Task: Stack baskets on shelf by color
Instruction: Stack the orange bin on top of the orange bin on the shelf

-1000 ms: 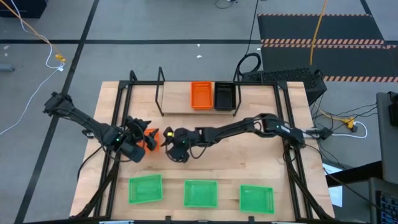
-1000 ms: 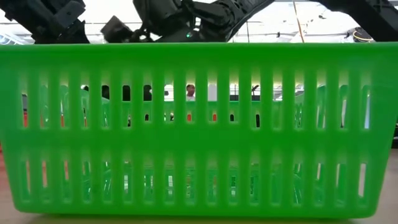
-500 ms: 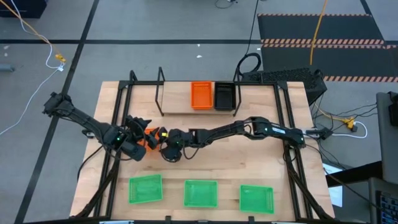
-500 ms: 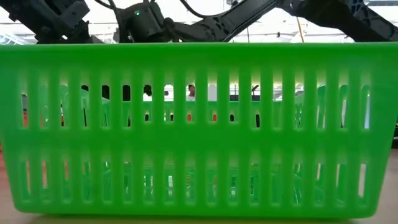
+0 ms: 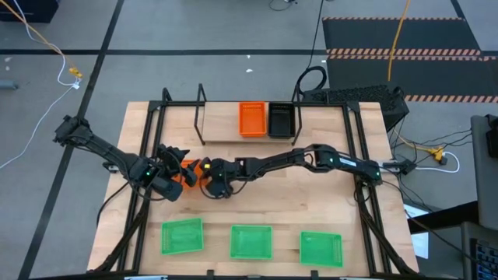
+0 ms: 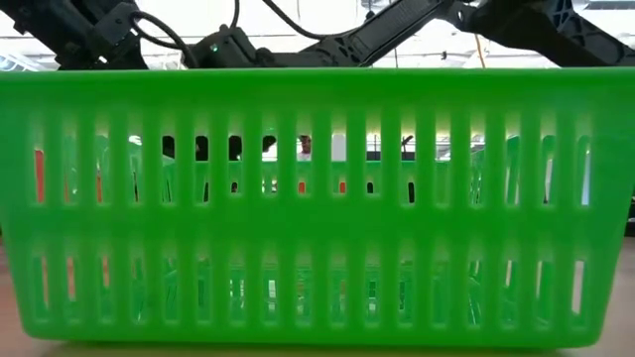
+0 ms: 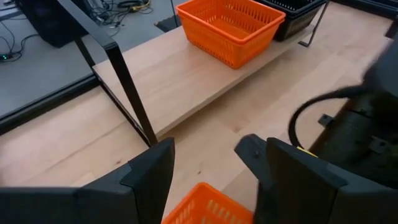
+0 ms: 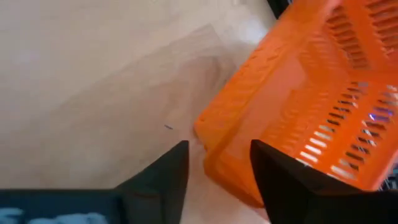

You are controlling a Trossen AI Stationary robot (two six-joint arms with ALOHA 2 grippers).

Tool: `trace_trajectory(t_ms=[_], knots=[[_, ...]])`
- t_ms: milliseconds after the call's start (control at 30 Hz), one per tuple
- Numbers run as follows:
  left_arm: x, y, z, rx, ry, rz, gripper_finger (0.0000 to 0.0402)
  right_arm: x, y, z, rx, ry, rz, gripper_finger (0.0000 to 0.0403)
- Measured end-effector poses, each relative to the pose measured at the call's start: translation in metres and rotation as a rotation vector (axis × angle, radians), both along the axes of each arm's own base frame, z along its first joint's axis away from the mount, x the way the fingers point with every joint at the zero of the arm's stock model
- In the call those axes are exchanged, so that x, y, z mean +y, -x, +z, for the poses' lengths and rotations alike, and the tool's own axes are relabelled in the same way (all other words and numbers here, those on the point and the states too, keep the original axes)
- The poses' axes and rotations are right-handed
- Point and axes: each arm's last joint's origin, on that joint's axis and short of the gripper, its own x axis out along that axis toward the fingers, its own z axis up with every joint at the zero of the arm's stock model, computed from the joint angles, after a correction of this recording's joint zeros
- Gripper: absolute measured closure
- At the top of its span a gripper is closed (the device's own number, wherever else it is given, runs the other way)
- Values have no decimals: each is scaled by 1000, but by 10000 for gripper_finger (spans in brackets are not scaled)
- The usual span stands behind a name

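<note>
Low view blocked by middle green basket (image 6: 317, 198) | shelf (image 5: 245, 122) holds orange basket (image 5: 251, 119) beside black basket (image 5: 280, 120) | left gripper (image 7: 205, 165) – spread, over loose orange basket (image 7: 202, 205) mid-table | right gripper (image 8: 217, 165) – spread at its rim

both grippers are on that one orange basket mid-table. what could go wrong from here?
1. The left gripper and right gripper crowd the same orange basket, so the arms may collide or tug it apart.
2. In the right wrist view the basket sits tilted with only its edge between the open fingers; it could slip.
3. On the shelf, the target orange stack touches the black basket, so placement could snag it.
</note>
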Motion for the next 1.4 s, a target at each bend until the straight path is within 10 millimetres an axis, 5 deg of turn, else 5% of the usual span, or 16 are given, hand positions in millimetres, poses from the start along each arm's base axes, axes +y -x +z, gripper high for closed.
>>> trace_trajectory(t_ms=[233,433,700,900,1000,1200,1400], knots=[[0,0,0,4,6,-3,147,25,9,12,81,-70,-45,388],[-1,0,-1,13,21,-11,147,43,40,56,298,-256,-197,400],[-1,0,-1,-3,30,0,147,44,106,149,478,-338,-389,401],[-2,-2,-3,-24,37,25,147,-1,141,219,259,-345,-650,402],[-3,-5,-6,-22,38,39,147,-34,145,231,134,-344,-777,402],[-6,-9,-12,13,41,40,147,-103,143,211,176,-588,-765,402],[-6,-10,-14,22,38,40,147,-143,149,185,130,-536,-852,402]])
